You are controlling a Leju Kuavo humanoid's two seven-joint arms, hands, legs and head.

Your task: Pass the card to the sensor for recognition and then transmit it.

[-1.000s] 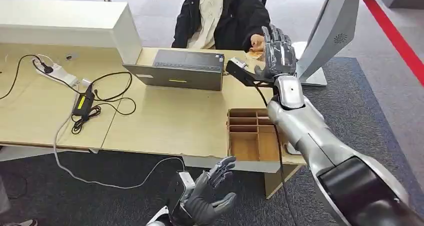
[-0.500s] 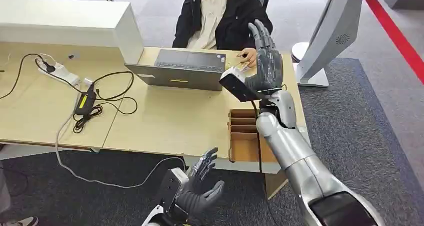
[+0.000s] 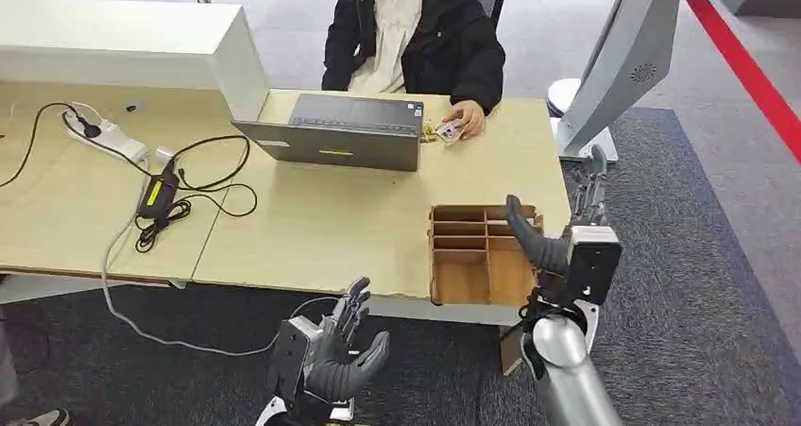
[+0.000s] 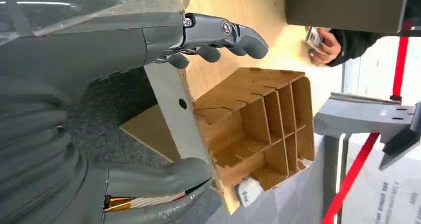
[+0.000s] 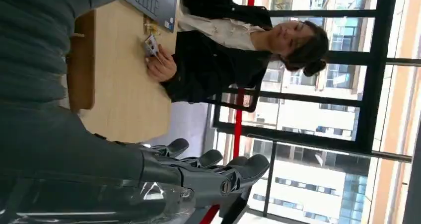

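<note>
White card (image 3: pixel 450 130) lies tilted in the person's hand (image 3: pixel 467 120) beside the laptop (image 3: pixel 340 133).

No lettering can be read anywhere; the small printed card (image 3: pixel 450 130) in the seated person's hand (image 3: pixel 467 121) is too blurred.

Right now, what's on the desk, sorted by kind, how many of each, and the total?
Laptop: 1
Wooden divided organizer box: 1
White power strip: 1
Black power adapter with cable: 1
Card in the person's hand: 1
Small yellow item: 1
White device beside the organizer: 1
Total: 7
</note>
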